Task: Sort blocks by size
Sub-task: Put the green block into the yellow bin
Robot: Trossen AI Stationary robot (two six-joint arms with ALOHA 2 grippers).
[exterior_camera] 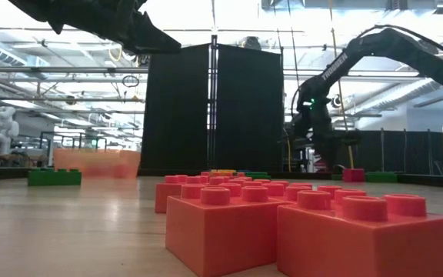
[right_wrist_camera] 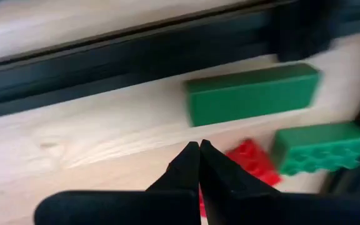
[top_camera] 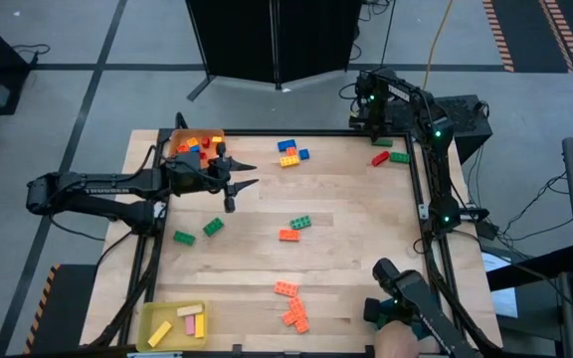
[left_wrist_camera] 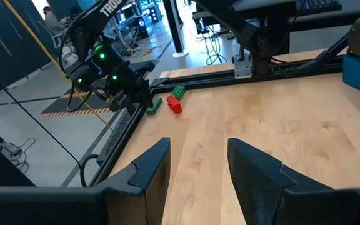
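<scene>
**Blocks scattered, both tools empty**

The wooden surface [top_camera: 346, 249] carries blocks in loose groups: orange ones [top_camera: 291, 303] near the front, green ones [top_camera: 299, 223] mid-surface, a red block [top_camera: 380, 158] by the far right corner. The left tool [top_camera: 239, 177] hovers, fingers apart, holding nothing. The right tool [right_wrist_camera: 199, 150] is pinched closed above the red block, empty.

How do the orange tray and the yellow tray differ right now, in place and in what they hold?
The orange tray sits at the table's far left corner beside the left gripper; the yellow tray sits at the near left corner, away from both arms. The orange tray holds a heap of small mixed-colour bricks; the yellow tray holds a few longer bars, yellow and pink. Both are square and shallow.
</scene>
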